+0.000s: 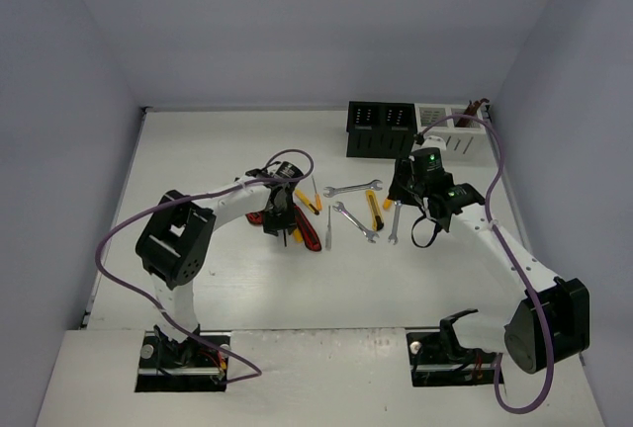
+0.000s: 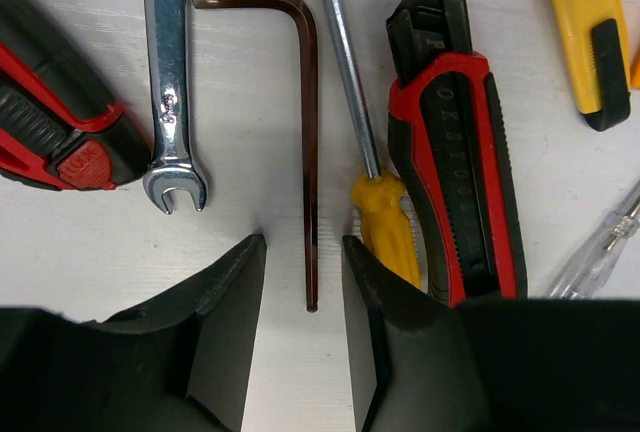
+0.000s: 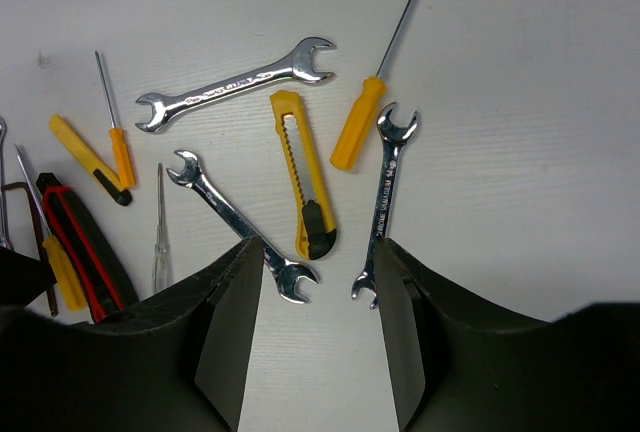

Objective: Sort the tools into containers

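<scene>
My left gripper is open, low over the tool pile, with its fingers on either side of the free end of a dark L-shaped hex key, not touching it. Beside the key lie a silver wrench, a yellow-handled screwdriver and a red-black utility knife. My right gripper is open and empty above a yellow utility knife and two silver wrenches. The black container and the white container stand at the back right.
A third wrench, an orange-handled screwdriver, a clear tester screwdriver and a second yellow knife lie scattered mid-table. Another red-black knife lies left of my left gripper. Something dark red stands in the white container.
</scene>
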